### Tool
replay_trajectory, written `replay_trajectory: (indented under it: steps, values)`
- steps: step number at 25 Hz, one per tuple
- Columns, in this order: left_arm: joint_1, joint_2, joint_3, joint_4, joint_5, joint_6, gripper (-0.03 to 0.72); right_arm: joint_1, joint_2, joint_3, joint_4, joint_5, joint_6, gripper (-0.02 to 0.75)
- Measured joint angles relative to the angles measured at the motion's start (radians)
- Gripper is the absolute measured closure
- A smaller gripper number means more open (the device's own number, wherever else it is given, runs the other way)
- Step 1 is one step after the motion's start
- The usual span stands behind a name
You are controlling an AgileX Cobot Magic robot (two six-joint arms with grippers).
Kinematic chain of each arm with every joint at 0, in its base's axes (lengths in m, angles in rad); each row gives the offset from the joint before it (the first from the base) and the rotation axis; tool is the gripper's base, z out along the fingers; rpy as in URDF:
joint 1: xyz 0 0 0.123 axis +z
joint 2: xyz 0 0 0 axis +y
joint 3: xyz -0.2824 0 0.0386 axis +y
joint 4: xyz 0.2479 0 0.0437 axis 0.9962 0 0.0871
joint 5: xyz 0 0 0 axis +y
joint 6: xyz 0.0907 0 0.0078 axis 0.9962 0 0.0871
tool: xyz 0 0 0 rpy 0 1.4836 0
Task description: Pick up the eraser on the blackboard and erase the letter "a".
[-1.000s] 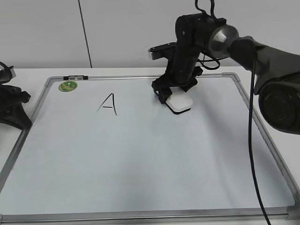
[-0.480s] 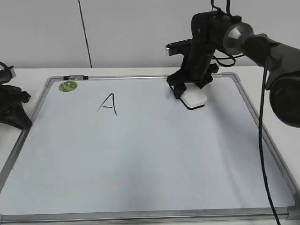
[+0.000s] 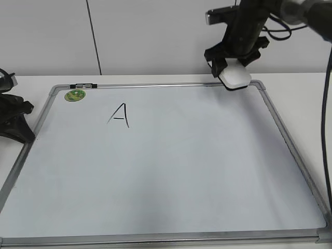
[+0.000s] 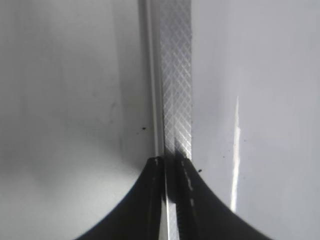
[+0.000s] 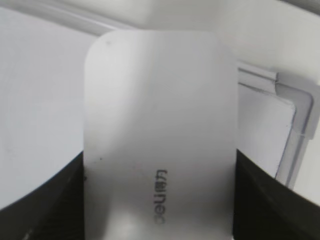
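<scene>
The white eraser [image 3: 234, 77] is held in my right gripper [image 3: 232, 70], lifted above the far right corner of the blackboard [image 3: 171, 171]. In the right wrist view the eraser [image 5: 159, 135] fills the frame between the black fingers [image 5: 159, 200], with grey print on top. Only a tall uppercase "A" [image 3: 120, 115] shows on the board; no lowercase "a" is visible. My left gripper [image 3: 15, 122] rests at the board's left edge; in the left wrist view its fingers [image 4: 170, 165] are closed together over the silver frame [image 4: 175, 75].
A round green sticker [image 3: 75, 95] and a small black-and-white marker [image 3: 83, 85] sit at the board's far left corner. A grey corner cap [image 5: 295, 135] shows past the eraser. A white wall stands behind the table.
My right gripper lifted the eraser off the board surface and carried it right and away, from the upper middle of the board to above the far right corner. The left arm stayed still.
</scene>
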Motion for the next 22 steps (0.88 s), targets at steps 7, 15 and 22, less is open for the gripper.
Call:
replay_trajectory:
  steps: [7, 15, 22]
  values:
    - [0.000, 0.000, 0.000, 0.000, 0.000, 0.000, 0.656, 0.000, -0.182, 0.110, 0.011, 0.000, 0.004, 0.211]
    - [0.000, 0.000, 0.000, 0.000, -0.002, 0.000, 0.656, -0.007, -0.404, 0.528, 0.002, -0.002, 0.061, 0.211]
    - [0.000, 0.000, 0.000, 0.000, -0.002, 0.000, 0.656, -0.090, -0.570, 0.901, 0.005, -0.177, 0.131, 0.211]
